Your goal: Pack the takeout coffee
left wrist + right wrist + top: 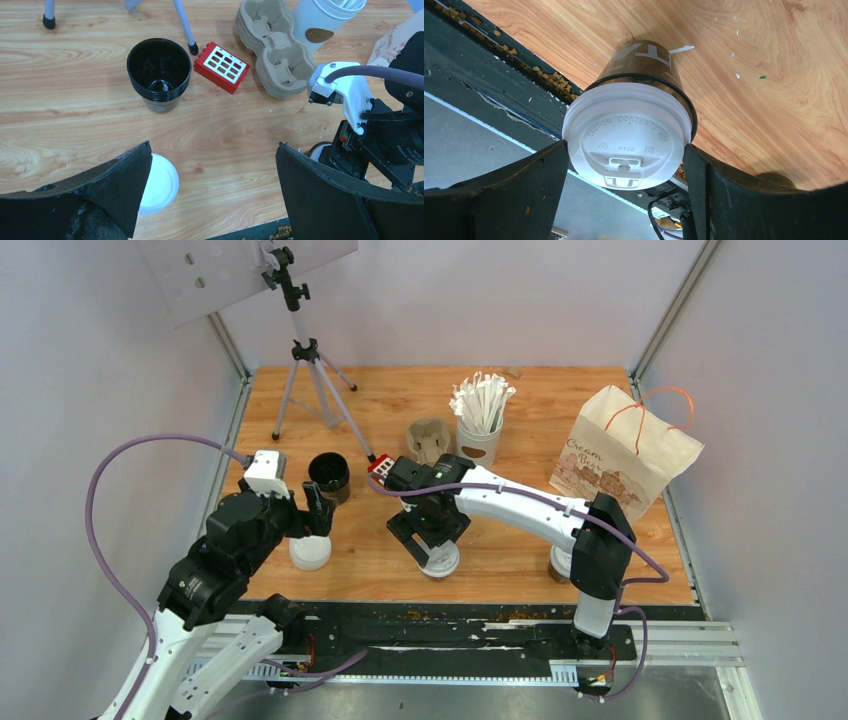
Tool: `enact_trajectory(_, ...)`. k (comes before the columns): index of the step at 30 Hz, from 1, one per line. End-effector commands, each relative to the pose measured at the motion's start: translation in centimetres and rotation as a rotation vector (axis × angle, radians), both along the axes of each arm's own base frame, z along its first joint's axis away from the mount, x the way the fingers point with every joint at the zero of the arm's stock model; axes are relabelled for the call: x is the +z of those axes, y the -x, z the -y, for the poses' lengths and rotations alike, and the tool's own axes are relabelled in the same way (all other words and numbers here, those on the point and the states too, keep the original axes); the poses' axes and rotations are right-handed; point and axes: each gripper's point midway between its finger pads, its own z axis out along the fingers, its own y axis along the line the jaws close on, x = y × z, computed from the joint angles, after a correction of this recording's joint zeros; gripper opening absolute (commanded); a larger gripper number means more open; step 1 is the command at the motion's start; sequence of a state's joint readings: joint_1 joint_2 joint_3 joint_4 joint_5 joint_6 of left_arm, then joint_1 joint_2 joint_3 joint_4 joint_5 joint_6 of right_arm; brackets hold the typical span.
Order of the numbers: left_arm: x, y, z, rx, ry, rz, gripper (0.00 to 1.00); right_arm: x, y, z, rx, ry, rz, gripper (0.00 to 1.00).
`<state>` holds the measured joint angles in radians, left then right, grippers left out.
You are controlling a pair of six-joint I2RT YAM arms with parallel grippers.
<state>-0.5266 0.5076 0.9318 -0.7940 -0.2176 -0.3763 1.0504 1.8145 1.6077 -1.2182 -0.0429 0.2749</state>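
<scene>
Left gripper (212,147) spread wide, empty, above one loose white lid (162,185). One stack of open black cups (159,75), one stack of pulp trays (275,50), one paper bag (620,450) counted. Two lidded coffee cups: middle cup (629,135) flanked by right gripper (625,146), being released; right cup (558,562) half hidden beside near edge of table (500,575), shown only overhead.

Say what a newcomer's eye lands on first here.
A brown coffee cup with a white lid stands on the table's near edge between the right gripper's fingers. The left gripper hangs wide open above a second white lid, a stack of open black cups beyond it. A paper bag waits far right.
</scene>
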Motion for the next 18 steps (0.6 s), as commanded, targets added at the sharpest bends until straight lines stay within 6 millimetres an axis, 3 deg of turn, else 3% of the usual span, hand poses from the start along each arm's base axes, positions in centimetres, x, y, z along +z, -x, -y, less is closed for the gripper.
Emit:
enact_trajectory(1,0.3,-0.2,0.1,0.000,0.009,0.019,1.00,0.9,-0.8,-0.7,0.015,-0.020,0.025,0.84)
enact_trajectory(11,0.3,-0.1,0.1,-0.007,0.007,0.020,1.00,0.7,-1.2,-0.5,0.002,-0.003,0.047,0.86)
enact_trajectory(18,0.7,0.0,0.1,-0.010,0.015,0.026,1.00,2.2,-2.0,-0.4,-0.020,-0.026,0.103,0.86)
